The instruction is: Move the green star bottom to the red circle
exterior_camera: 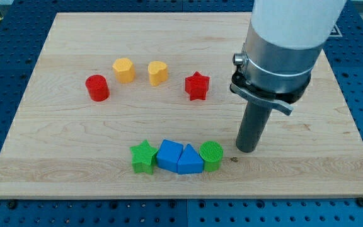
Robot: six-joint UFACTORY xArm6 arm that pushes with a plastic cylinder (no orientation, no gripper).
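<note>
my tip (pixel 246 150) bare, holding nothing, just right of the green cylinder (pixel 211 156); arm's top cut off

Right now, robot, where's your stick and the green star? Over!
My tip down on the board, just right of the green circle. Green star at the row's left end, untouched. Red circle up-left of it. Nothing between them.

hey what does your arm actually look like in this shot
A wide white cylindrical shell at the view's top narrows into a silver-grey metal collar with a small bolt, then a black clamp bracket. Below hangs a straight dark grey rod ending at my tip.
</note>
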